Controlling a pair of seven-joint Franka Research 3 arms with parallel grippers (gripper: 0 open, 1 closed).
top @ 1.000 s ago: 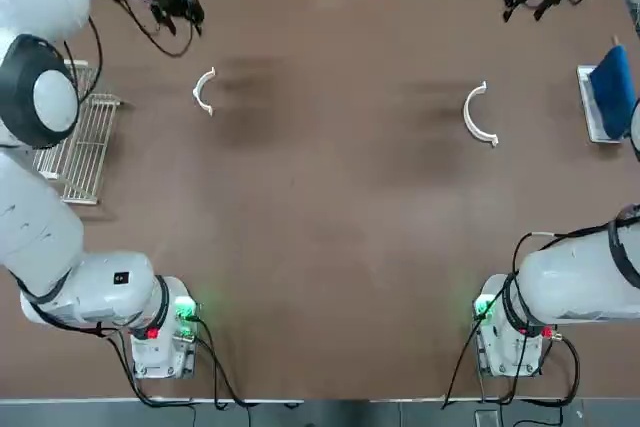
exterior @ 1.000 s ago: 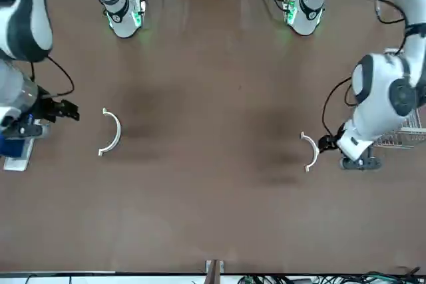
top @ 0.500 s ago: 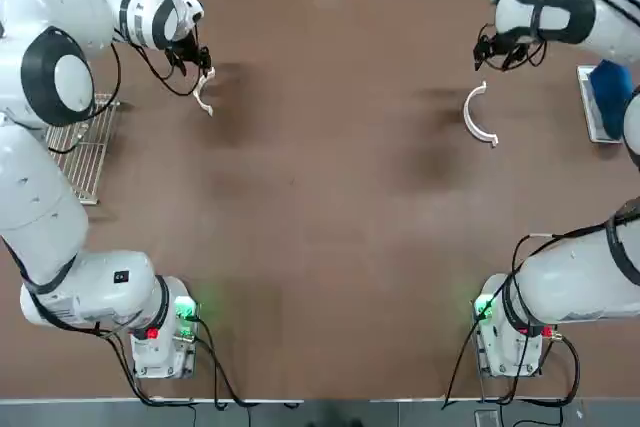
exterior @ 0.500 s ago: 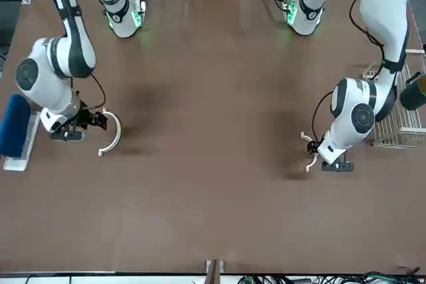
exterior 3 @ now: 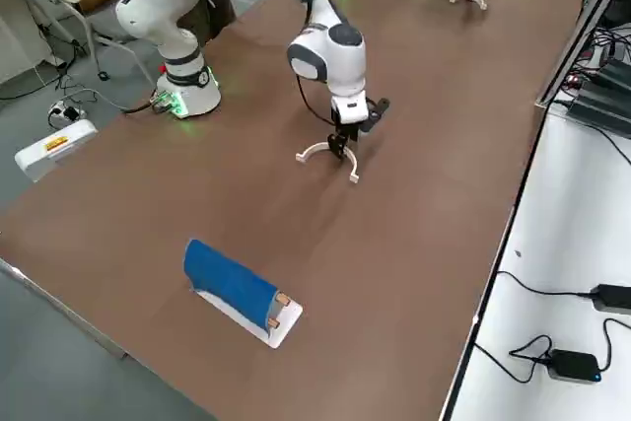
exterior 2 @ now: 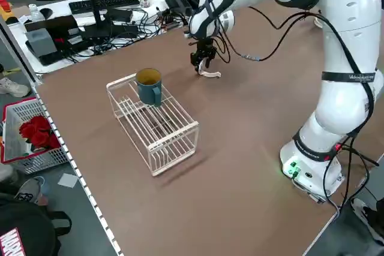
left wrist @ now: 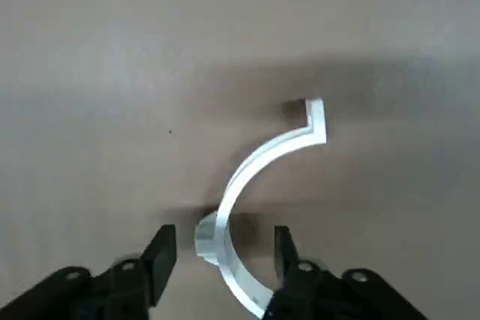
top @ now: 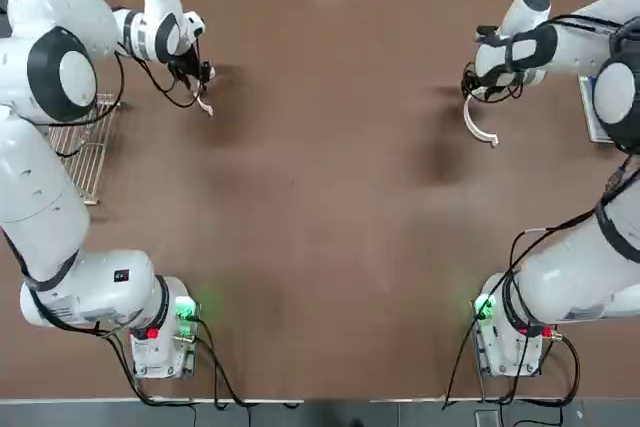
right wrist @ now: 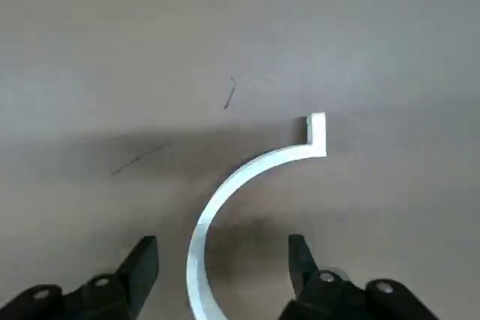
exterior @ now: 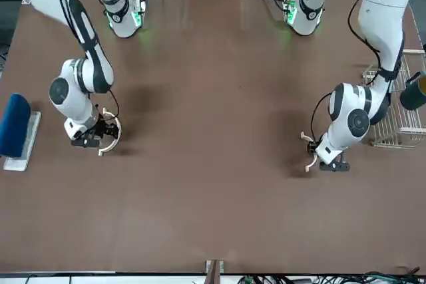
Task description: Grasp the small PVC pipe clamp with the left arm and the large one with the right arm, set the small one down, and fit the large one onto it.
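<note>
Both grippers are down at the far side of the brown table point(top: 330, 207), each spread over its own clip. Biggest of the loose things near them is the wire rack point(exterior 2: 153, 121) off by the robot's left edge, with a teal mug point(exterior 2: 149, 85) standing on top of it. Over by the right edge lies a blue roll point(exterior 3: 229, 280) on a flat white tray point(exterior 3: 258, 322).

On the robot's right, the right gripper point(right wrist: 223, 256) sits low with its two fingers point(right wrist: 142, 260) apart on either side of the large one point(right wrist: 240, 177), which lies flat on the table, its flared foot pointing away from the fingers. Whether the fingers touch the plastic I can't tell.

On the robot's left, the left gripper point(left wrist: 221, 249) is likewise spread, straddling the small PVC pipe clamp point(left wrist: 259, 166) where the little nub sits on its back. That clip also rests on the table surface, well apart from the larger one.
</note>
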